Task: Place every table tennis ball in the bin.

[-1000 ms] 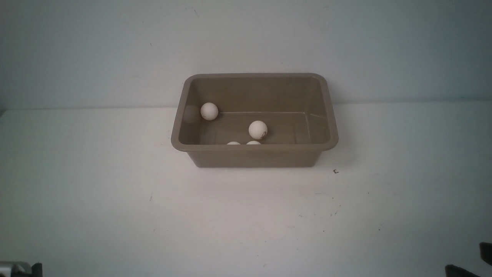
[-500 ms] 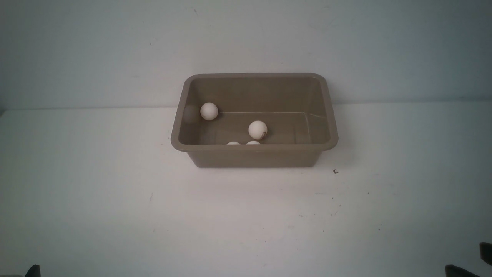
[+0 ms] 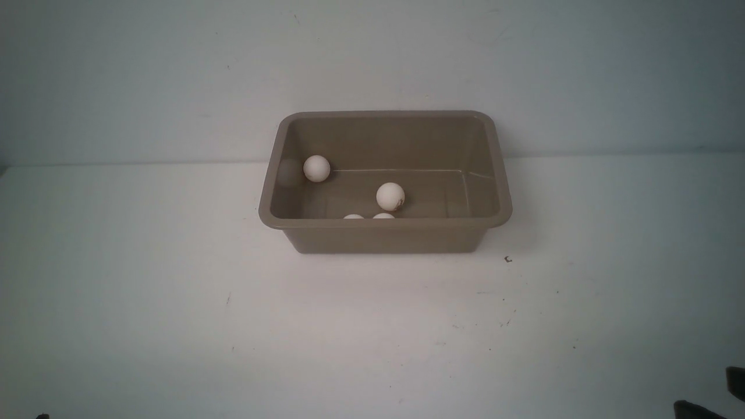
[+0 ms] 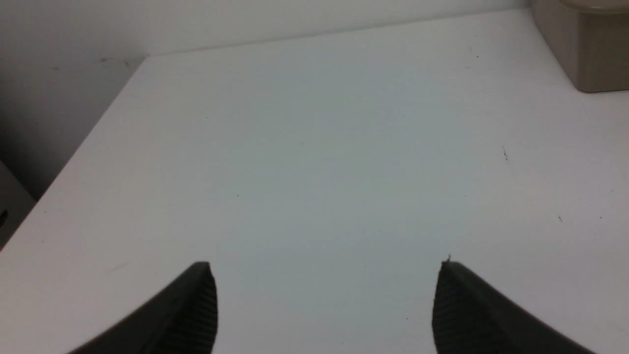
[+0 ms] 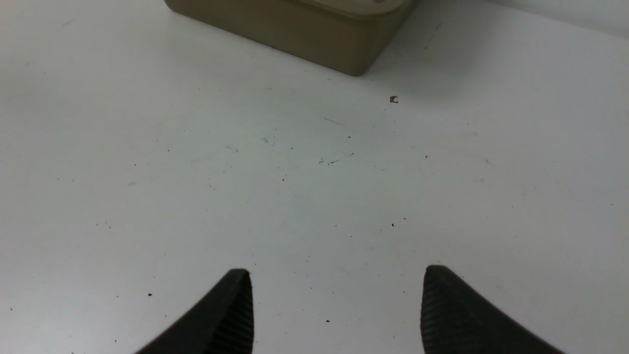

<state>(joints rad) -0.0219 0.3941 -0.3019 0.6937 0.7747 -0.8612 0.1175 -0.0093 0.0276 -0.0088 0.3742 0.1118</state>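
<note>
The taupe bin (image 3: 384,223) stands at the middle back of the white table, with several off-white table tennis balls inside. One ball (image 3: 316,168) rests by the bin's left wall and one with a dark mark (image 3: 390,196) sits mid-floor. Two more balls (image 3: 353,216) (image 3: 383,216) peek over the front rim. My left gripper (image 4: 325,268) is open over bare table, with a bin corner (image 4: 589,54) far ahead. My right gripper (image 5: 336,271) is also open and empty, well short of the bin (image 5: 295,29). Only its dark tips (image 3: 710,401) show in the front view.
A small dark speck (image 3: 508,259) lies on the table just right of the bin's front corner, and the speck (image 5: 393,100) also shows in the right wrist view. A pale wall stands behind the bin. The table's left edge (image 4: 73,162) drops off beside my left gripper.
My left gripper has drawn back almost out of the front view's bottom left corner. The balls, the bin and my right gripper have not moved.
</note>
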